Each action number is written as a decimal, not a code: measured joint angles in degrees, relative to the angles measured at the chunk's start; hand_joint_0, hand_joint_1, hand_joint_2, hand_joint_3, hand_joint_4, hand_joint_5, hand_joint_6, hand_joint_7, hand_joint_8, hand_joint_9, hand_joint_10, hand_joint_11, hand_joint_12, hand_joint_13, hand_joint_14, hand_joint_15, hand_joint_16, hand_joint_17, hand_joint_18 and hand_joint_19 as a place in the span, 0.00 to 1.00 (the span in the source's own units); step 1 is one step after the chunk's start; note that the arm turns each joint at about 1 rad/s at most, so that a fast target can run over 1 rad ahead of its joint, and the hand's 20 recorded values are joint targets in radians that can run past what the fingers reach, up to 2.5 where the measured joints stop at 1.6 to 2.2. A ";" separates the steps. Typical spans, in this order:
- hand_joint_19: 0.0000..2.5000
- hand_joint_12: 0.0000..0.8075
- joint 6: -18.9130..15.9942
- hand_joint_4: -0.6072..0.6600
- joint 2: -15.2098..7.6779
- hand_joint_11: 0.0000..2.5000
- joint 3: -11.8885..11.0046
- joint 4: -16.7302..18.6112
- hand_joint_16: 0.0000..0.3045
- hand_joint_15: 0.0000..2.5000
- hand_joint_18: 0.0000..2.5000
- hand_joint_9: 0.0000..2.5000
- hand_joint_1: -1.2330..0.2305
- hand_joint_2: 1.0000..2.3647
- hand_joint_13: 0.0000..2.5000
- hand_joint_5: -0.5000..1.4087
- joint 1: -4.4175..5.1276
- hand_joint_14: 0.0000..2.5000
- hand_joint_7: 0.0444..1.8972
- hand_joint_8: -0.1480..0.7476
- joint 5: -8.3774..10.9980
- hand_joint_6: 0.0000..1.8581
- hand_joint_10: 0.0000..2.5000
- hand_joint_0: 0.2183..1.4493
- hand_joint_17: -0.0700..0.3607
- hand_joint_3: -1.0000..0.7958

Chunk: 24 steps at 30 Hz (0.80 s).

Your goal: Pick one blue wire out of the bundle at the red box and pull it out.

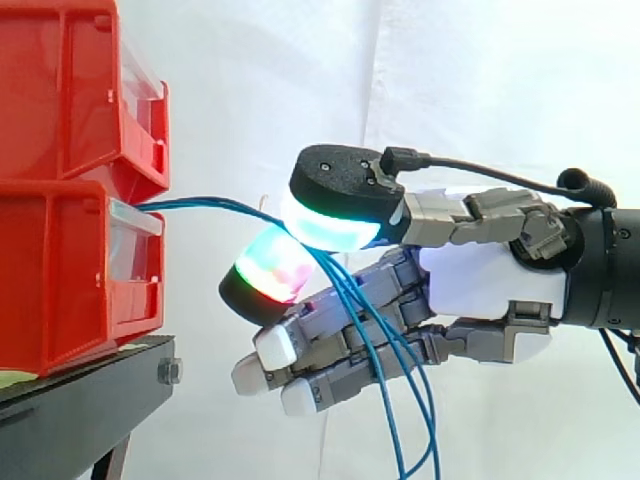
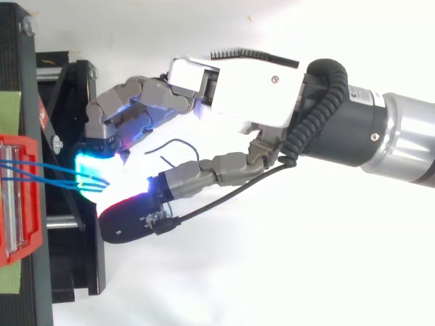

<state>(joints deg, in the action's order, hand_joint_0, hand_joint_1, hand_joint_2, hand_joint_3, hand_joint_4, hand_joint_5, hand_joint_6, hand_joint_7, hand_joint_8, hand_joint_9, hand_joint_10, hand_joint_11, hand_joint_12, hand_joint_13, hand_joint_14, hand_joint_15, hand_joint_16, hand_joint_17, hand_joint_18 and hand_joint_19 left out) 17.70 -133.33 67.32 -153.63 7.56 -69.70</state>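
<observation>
Beside the red box [image 1: 60, 270], the robot hand [image 1: 490, 280] pinches the blue wires [image 1: 205, 201] between two glowing pads [image 1: 325, 215], strands stretching back to the box. Grasp looks made; next, seemingly, a steady pull away, holding firm.

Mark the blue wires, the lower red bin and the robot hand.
blue wires [image 1: 200, 200], side view, stretch just outside the bin.
lower red bin [image 1: 55, 290], side view, its side wall.
robot hand [image 1: 485, 280], side view, the white palm.
</observation>
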 measured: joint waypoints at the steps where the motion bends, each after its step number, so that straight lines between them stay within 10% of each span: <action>1: 0.08 0.52 0.02 0.56 0.00 0.21 0.00 0.00 0.20 0.08 0.22 0.27 0.22 0.01 0.21 0.15 0.00 0.00 0.54 0.48 0.00 0.48 0.01 0.43 0.48 0.33; 24: 0.14 0.52 0.02 0.58 0.00 0.21 0.01 0.00 0.19 0.11 0.19 0.31 0.39 0.01 0.21 0.18 0.00 0.00 0.57 0.51 0.00 0.47 0.01 0.29 0.47 0.36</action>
<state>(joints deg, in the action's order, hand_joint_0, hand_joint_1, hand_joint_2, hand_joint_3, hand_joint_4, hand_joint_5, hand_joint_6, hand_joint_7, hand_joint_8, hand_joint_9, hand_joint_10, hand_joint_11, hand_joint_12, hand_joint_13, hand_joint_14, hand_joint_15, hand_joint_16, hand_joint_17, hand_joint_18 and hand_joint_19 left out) 17.72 -133.33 67.32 -153.63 7.56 -69.70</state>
